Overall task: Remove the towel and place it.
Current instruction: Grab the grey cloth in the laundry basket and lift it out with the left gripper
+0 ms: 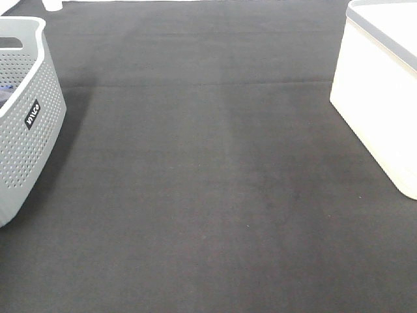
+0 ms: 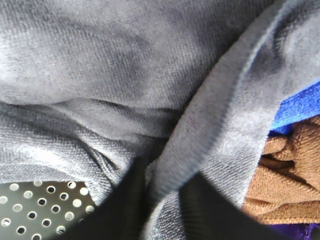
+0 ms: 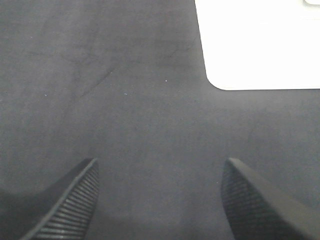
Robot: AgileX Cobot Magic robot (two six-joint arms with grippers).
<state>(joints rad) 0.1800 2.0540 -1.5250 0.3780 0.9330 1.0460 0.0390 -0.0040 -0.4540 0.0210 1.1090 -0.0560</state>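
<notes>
The towel [image 2: 125, 65] lies bunched inside the grey perforated basket [image 1: 32, 117], which stands at the left edge of the dark mat [image 1: 208, 195] and is partly cut off by the frame of the high view. In the left wrist view the greyish-lavender cloth fills almost everything, and one raised fold with a stitched hem runs diagonally down to the two dark fingers of the left gripper [image 2: 167, 170]. The jaws stand close together with that fold pressed between them, so the gripper appears to be clamped on the towel (the fingers are blurred, but cloth meets both of them). Just beside the fold lie a brown cloth [image 2: 285, 180] and a blue cloth [image 2: 300, 107], partly under the towel's edge, and the basket's holed wall [image 2: 35, 205] shows by one finger. The right gripper [image 3: 160, 165] hangs above bare mat with its ribbed fingers [image 3: 75, 200] spread wide and nothing between them, near a rounded corner of the white bin [image 3: 260, 45], which stands on the right of the mat, well apart from the basket.
</notes>
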